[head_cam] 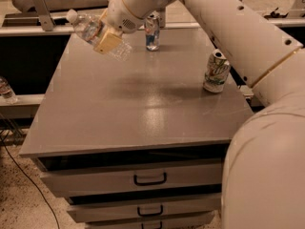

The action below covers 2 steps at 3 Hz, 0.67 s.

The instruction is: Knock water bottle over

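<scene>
Over the counter's far left corner the matt, tan-padded gripper (pixel 107 40) (rubbery, by the look) clamps the clear, ribbed plastic water bottle (pixel 86 27). The grey counter (pixel 133 113) is smooth and faintly glossy. The far-edge can (pixel 152 31) and the right-edge can (pixel 216 72) shine metallic.

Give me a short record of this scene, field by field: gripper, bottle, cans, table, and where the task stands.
gripper: above the table's far left part, shut on the water bottle
water bottle: tilted, top end pointing up and left, not lying flat
blue-and-silver can: standing near the far edge, right of the bottle
green-and-white soda can: standing near the right edge, apart from the rest
table: gray top, drawers underneath
task status: bottle tipped but not yet lying on the table
</scene>
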### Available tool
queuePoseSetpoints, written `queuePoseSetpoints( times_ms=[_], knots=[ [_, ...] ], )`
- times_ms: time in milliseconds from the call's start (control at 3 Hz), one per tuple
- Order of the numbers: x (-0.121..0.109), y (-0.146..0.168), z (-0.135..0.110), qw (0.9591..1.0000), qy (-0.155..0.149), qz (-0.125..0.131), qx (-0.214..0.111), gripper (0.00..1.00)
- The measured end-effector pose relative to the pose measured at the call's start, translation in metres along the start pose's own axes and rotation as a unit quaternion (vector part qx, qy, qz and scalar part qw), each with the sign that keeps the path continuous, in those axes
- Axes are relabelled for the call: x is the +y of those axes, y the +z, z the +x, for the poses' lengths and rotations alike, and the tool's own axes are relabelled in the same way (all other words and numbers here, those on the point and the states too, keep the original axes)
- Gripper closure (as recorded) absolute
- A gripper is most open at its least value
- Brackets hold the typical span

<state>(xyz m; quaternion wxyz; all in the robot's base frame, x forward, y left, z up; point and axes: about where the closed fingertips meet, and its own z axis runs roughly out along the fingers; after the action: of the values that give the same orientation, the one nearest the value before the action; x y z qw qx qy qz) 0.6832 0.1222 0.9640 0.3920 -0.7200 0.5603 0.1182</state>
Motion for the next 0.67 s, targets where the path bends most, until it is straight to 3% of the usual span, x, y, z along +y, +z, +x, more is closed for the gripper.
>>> queuePoseSetpoints(
  times_ms=[333, 667],
  knots=[
    [0.016, 0.004, 0.024, 0.9962, -0.028, -0.036, 0.074, 1.00],
    [0.034, 0.014, 0.040, 0.9882, -0.047, -0.071, 0.127, 1.00]
  ],
)
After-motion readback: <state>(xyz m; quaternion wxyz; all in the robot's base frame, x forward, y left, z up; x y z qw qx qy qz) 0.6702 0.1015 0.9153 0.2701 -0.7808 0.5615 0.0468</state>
